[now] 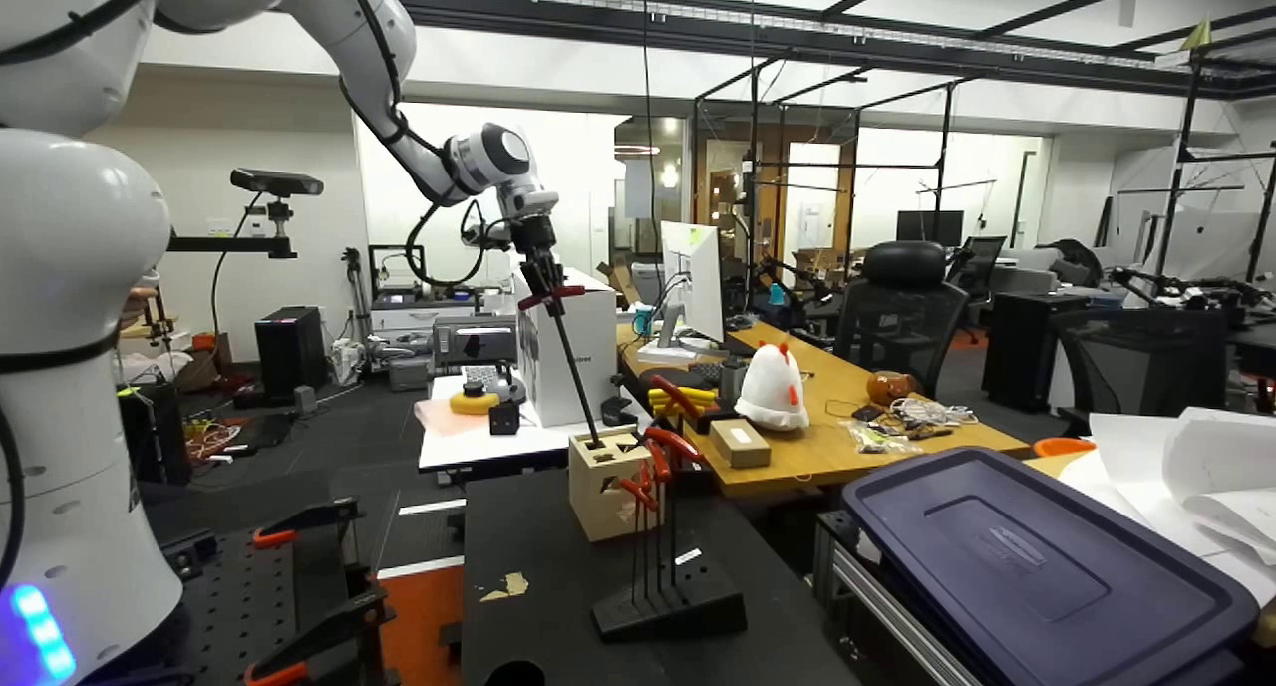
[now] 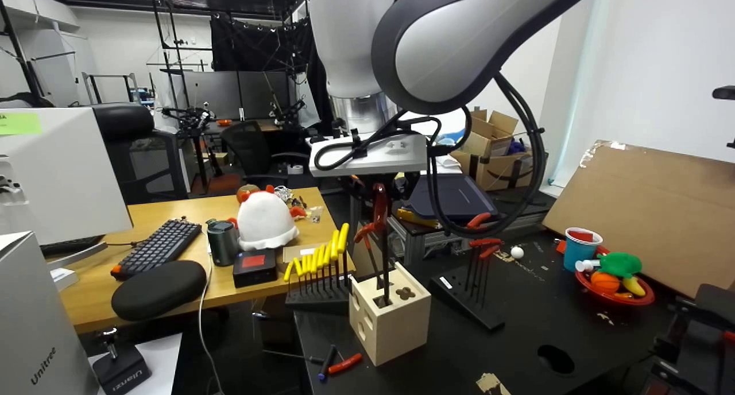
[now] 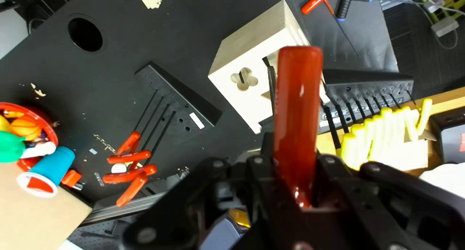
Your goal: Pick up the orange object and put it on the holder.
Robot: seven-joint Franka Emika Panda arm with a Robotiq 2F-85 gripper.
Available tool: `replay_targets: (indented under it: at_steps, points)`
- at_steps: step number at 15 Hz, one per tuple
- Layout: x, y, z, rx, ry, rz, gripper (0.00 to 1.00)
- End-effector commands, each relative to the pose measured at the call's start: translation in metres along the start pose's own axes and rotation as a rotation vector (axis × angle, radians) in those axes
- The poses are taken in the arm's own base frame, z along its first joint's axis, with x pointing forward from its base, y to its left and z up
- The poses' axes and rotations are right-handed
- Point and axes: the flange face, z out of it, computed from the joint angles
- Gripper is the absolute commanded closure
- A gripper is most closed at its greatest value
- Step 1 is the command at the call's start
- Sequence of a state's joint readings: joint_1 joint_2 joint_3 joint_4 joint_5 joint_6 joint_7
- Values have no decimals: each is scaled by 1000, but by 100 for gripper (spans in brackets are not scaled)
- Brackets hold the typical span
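The orange T-handle key is above the wooden block, its shaft reaching down to an opening in the block's top; how deep the tip goes, I cannot tell. The gripper has its fingers closed firmly around the handle. The block stands on the black table. So gripping is done; in my judgement, lifting the key clear of the block, putting it in the black holder and releasing it are left.

All views share the wooden block, the wrist's steeply from above.
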State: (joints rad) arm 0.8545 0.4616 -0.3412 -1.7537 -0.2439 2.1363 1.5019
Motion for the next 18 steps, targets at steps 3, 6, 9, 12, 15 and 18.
replay_targets:
  at_steps: [3,6,9,12,15,18]
  points:
    - [33,1,-31,6,51,129,95]
    - [44,0,-35,-11,89,177,95]
    - [51,7,-40,-49,110,213,95]
    - [59,25,-47,-80,123,265,95]
    - [69,49,-54,-81,115,338,95]
    - [76,74,-51,-81,92,414,95]
